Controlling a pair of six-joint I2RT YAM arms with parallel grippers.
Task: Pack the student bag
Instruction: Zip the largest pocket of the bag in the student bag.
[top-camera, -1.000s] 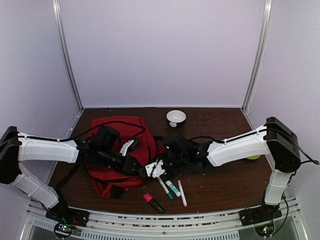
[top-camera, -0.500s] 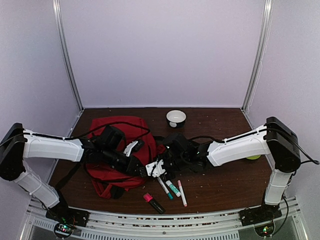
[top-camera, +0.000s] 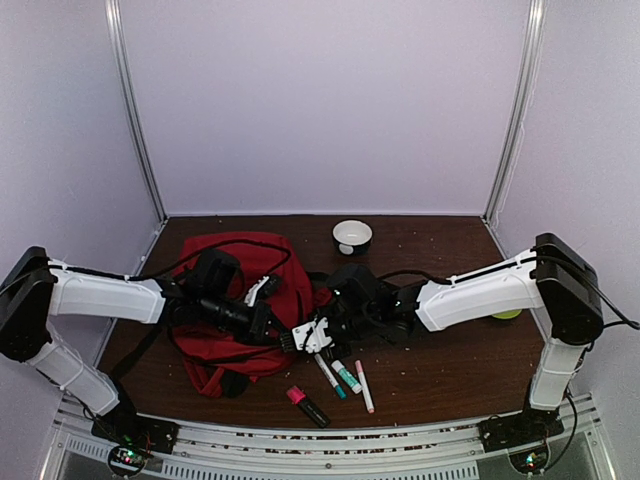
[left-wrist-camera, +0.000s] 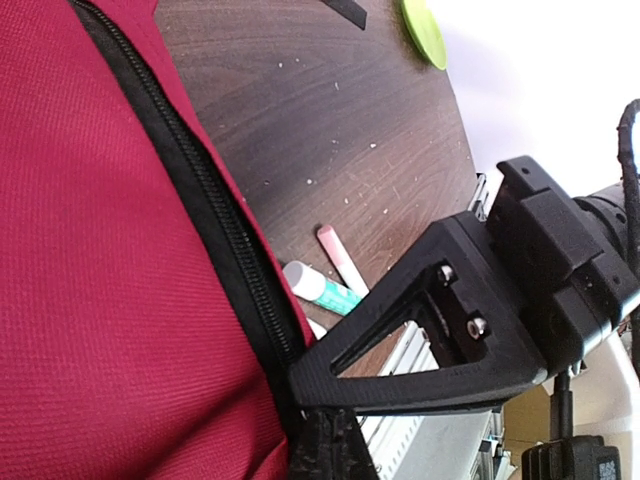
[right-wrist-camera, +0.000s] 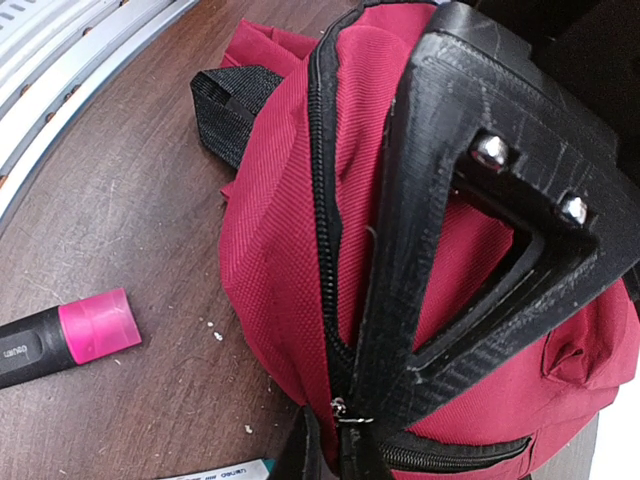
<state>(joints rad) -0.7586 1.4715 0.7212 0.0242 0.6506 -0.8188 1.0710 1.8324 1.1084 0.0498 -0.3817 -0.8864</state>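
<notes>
Between the fingertips of the left gripper (left-wrist-camera: 312, 408): the black zip edge (left-wrist-camera: 205, 215) of the student bag (left-wrist-camera: 100, 260), pinched with almost no gap. Held so, most likely, to anchor one lip of the opening against a pull on the other. Beyond those fingers, out on the table (left-wrist-camera: 330, 120): a pink pen (left-wrist-camera: 340, 262) and a green-capped marker (left-wrist-camera: 318, 287), lying loose, not yet packed.

At the tips of the right gripper (right-wrist-camera: 338, 445): the small metal zip pull (right-wrist-camera: 341, 408). Fingers closed down to a narrow nip on the pull or on the seam just beside it; cannot tell which. Red bag body bulging up behind the fingers, black strap (right-wrist-camera: 230, 105) further off, pink-capped highlighter (right-wrist-camera: 70, 335) off to one side on the wood.

Seen from above, both grippers meeting almost tip to tip at one corner of the bag. Bag itself slumped flat beneath the left arm, mouth not visibly open.

Judged an opening step: one side braced, the other set to run the zip. Risk: soft cloth bunching and following the pull rather than the slider travelling. Bowl (top-camera: 352, 236) well beyond both sets of fingers, apart from everything else.
</notes>
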